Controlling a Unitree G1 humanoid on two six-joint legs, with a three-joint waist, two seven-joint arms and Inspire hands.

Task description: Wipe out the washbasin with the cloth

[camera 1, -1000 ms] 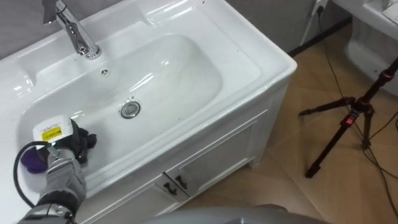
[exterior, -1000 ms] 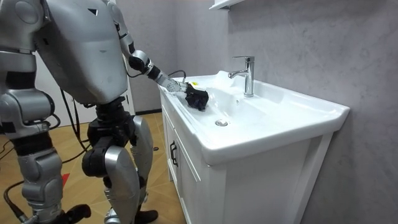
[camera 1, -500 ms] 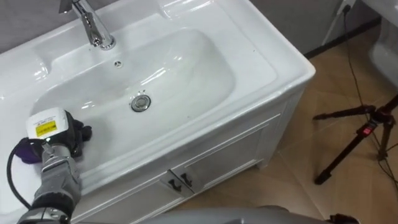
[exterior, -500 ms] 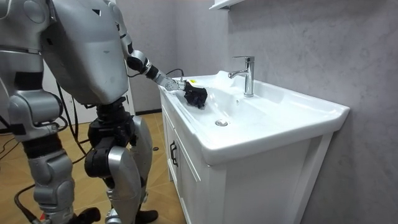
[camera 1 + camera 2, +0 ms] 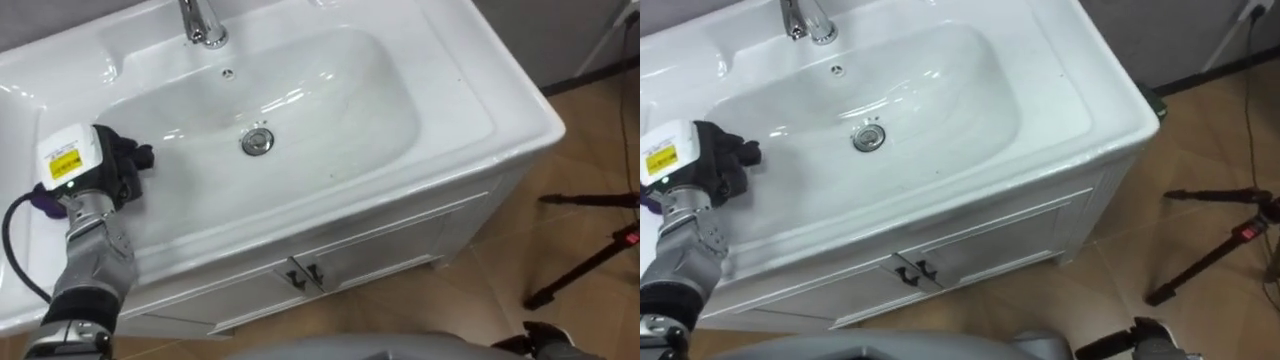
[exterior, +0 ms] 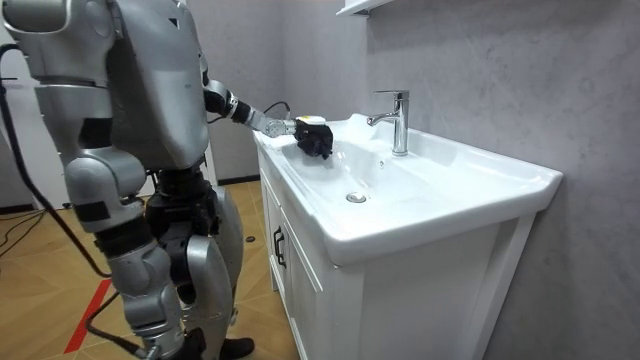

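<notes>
- Left hand (image 5: 108, 170) low on the left inner wall of the basin (image 5: 340, 100), fingers curled downward and seemingly clenched on a purple cloth (image 5: 40, 200); cloth peeking out at the heel of the hand, over the left rim.
- Most of the cloth apparently behind the palm rather than beneath it; hence a risk of bare fingers rubbing the porcelain, with little real wiping.
- Glossy, sloping wall under the hand: liable to cause a skid toward the drain (image 5: 258, 141) under too heavy a press, with possible loss of the cloth there.
- Bowl beyond the drain and back wall below the faucet (image 5: 205, 25) well apart from the hand; long reach needed from a stance at the front of the cabinet (image 6: 330, 300), on the room view's left; danger of overleaning, or of leaving that half unwiped.
- Faucet upright at the back edge: possible knock from the wrist on a broad backward sweep.
- Slack grip: cloth liable to slide off the rim and drop to the floor.
</notes>
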